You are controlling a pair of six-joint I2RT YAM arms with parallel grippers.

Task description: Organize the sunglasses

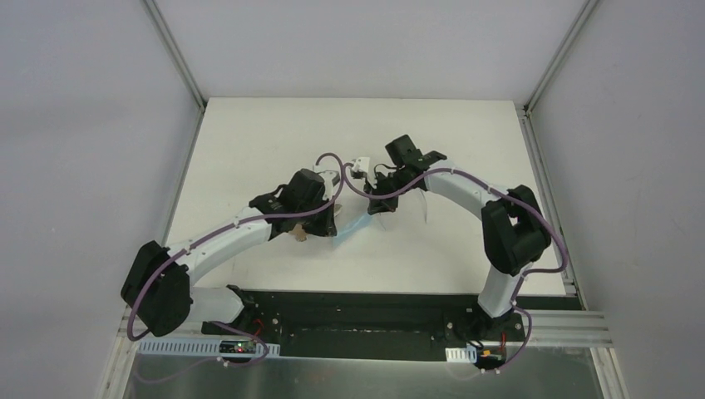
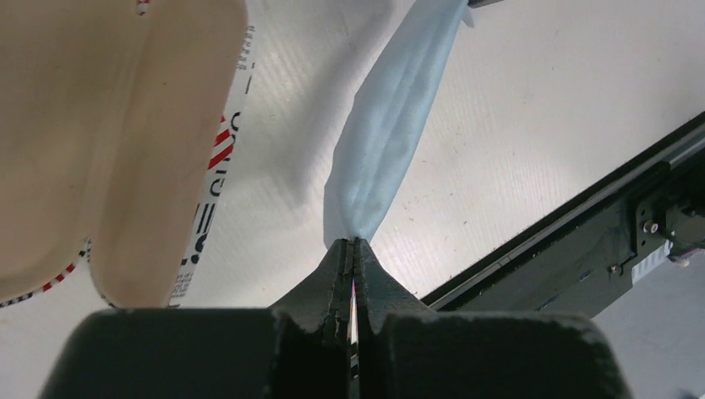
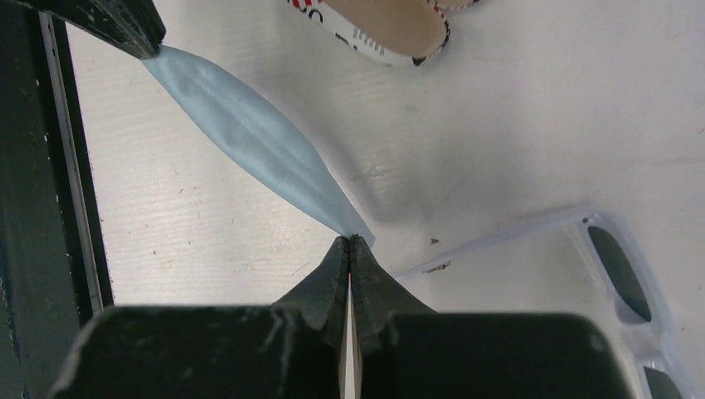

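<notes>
Both grippers are pressed together on the light blue cloth (image 3: 249, 141). The left gripper (image 2: 355, 243) pinches one corner and the right gripper (image 3: 349, 241) the opposite one, so the cloth hangs taut between them, clear of the table (image 3: 540, 108).

The sunglasses (image 3: 613, 266) are not held. They lie flat on the table just beside the cloth's right-gripper end, on the side away from the left arm. One long white temple arm starts almost under that pinched corner and runs outward from the cloth. The front with the dark lenses crosses it at the far end, partly cut off by the edge of the right wrist view.

The open case (image 2: 125, 150) lies lining-up near the cloth's other end, by the left gripper.

The right arm is clearly nearer the sunglasses. My guess is the cloth has to be put down or brought across to the lenses first — neither gripper is free to grasp the frame while both hold the cloth.
</notes>
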